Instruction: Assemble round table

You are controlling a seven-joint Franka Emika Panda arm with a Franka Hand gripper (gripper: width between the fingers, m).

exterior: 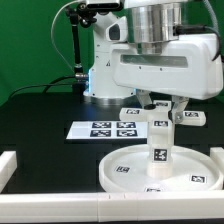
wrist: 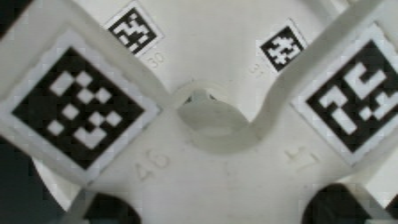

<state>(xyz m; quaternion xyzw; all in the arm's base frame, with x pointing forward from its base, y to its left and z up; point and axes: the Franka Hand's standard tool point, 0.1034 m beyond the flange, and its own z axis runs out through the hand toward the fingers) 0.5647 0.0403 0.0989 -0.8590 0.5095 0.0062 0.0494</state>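
Gripper (exterior: 163, 108) hangs directly above the short cylinder leg (exterior: 158, 145), which stands upright at the centre of the large rimmed disc (exterior: 125, 172). Between its fingers sits a white tagged piece that the wrist view fills with angled arms and square tags, the cross-shaped foot (wrist: 210, 128); the gripper is clamped on it, just over the top of the leg. Whether the foot already touches the leg cannot be told. The disc lies flat on the black table (exterior: 40, 110), below the gripper and toward the camera of the exterior view. Beyond the gripper, toward the exterior view's left, the marker board (exterior: 103, 129) lies flat on the table, near the disc's far rim but apart from it. A white raised edge (exterior: 10, 160) borders the table on the exterior view's left.
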